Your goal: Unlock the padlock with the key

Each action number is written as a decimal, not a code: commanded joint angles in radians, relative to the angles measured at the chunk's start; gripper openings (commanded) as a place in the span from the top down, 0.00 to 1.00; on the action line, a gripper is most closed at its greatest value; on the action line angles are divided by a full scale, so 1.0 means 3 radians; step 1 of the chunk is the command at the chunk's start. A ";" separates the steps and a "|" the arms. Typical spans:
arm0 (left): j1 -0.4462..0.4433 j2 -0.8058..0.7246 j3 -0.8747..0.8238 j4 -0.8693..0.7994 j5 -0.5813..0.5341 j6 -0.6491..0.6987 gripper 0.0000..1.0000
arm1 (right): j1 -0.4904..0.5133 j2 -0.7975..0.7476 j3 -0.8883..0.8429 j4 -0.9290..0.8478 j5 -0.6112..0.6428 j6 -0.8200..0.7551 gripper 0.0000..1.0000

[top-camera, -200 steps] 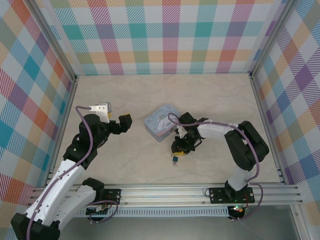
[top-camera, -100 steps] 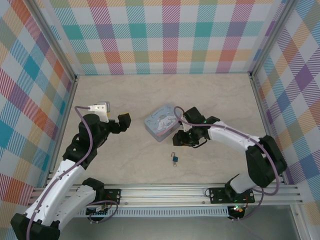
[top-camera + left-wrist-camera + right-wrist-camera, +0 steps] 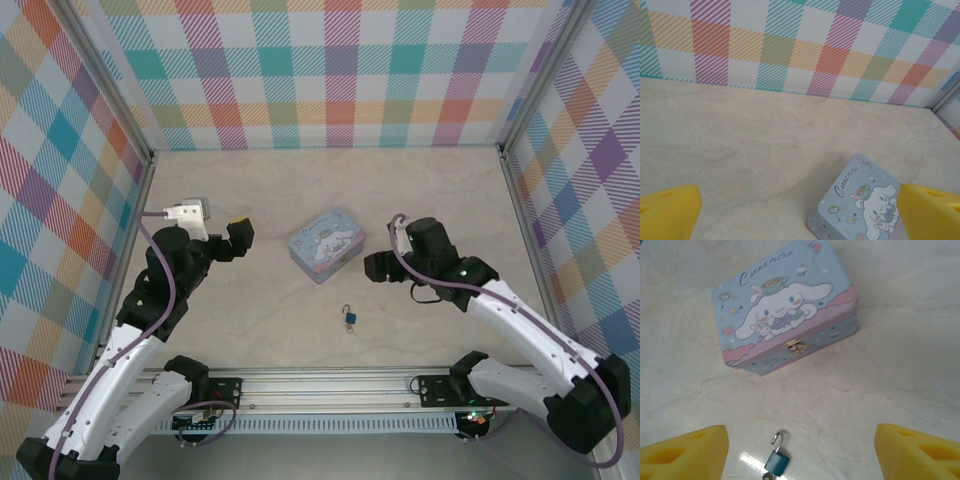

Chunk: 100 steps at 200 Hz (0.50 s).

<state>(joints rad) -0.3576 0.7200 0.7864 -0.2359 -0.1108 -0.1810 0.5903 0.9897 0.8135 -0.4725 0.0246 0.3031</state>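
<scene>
The small teal padlock point(image 3: 776, 463) lies on the table with its silvery shackle point(image 3: 779, 439) swung open on one side. The key point(image 3: 768, 476) sticks out of its base at the frame's lower edge. In the top view the padlock point(image 3: 350, 318) rests in front of the tin, between the two arms. My right gripper point(image 3: 800, 452) hovers above and behind the padlock, open, its yellow pads point(image 3: 682, 452) wide apart and holding nothing. My left gripper point(image 3: 800, 215) is open too, off to the left, with nothing between its pads point(image 3: 667, 215).
A pale blue cartoon tin point(image 3: 326, 244) sits closed mid-table, just behind the padlock; its brass clasp point(image 3: 795, 346) faces my right gripper. Plaid walls enclose the table on three sides, and a metal rail point(image 3: 330, 385) runs along the near edge.
My right gripper has opened and pulled back up and to the right, away from the padlock, which stays on the table. The left arm shifted slightly to the left.
</scene>
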 commanded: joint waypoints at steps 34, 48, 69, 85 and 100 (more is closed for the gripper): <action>-0.0004 -0.0093 0.0137 -0.0035 -0.0065 0.0082 0.00 | -0.0185 -0.0522 -0.0361 0.0318 0.0510 -0.0378 0.06; -0.0004 -0.0099 0.0144 -0.0041 -0.0078 0.0077 0.00 | -0.0232 -0.0601 -0.0430 0.0368 0.0580 -0.0419 0.02; -0.0004 -0.0104 0.0144 -0.0034 -0.0086 0.0072 0.00 | -0.0314 -0.0709 -0.0571 0.0539 0.0654 -0.0502 0.00; -0.0004 -0.0104 0.0144 -0.0043 -0.0082 0.0069 0.00 | -0.0392 -0.0786 -0.0691 0.0725 0.0750 -0.0540 0.00; -0.0004 -0.0110 0.0149 -0.0062 -0.0095 0.0072 0.00 | -0.0503 -0.0851 -0.0786 0.0864 0.0753 -0.0572 0.00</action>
<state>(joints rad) -0.3576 0.7017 0.8017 -0.2417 -0.1226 -0.1696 0.4793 0.7673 0.6170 -0.3271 0.2073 0.1738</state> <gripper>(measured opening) 0.997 0.996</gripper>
